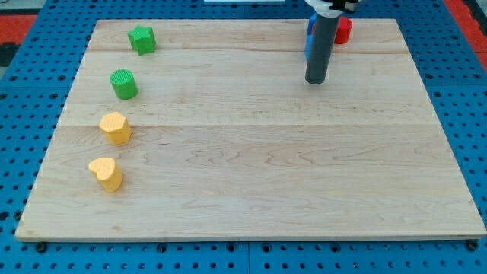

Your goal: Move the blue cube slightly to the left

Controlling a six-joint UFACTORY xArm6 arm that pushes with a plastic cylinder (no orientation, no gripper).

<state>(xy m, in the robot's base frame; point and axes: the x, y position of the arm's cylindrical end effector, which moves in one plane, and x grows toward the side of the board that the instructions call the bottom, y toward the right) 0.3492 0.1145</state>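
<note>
The blue cube (310,32) sits near the top edge of the wooden board (251,152), right of centre. The dark rod hides most of it, so only a thin blue strip shows along the rod's left side. My tip (316,80) rests on the board just below the blue cube, toward the view's bottom. A red block (344,30) stands right beside the blue cube on its right, partly hidden by the rod.
Along the board's left side stand a green star block (141,39), a green cylinder (124,84), a yellow hexagon-like block (115,128) and a yellow heart-shaped block (106,173). A blue pegboard (456,91) surrounds the board.
</note>
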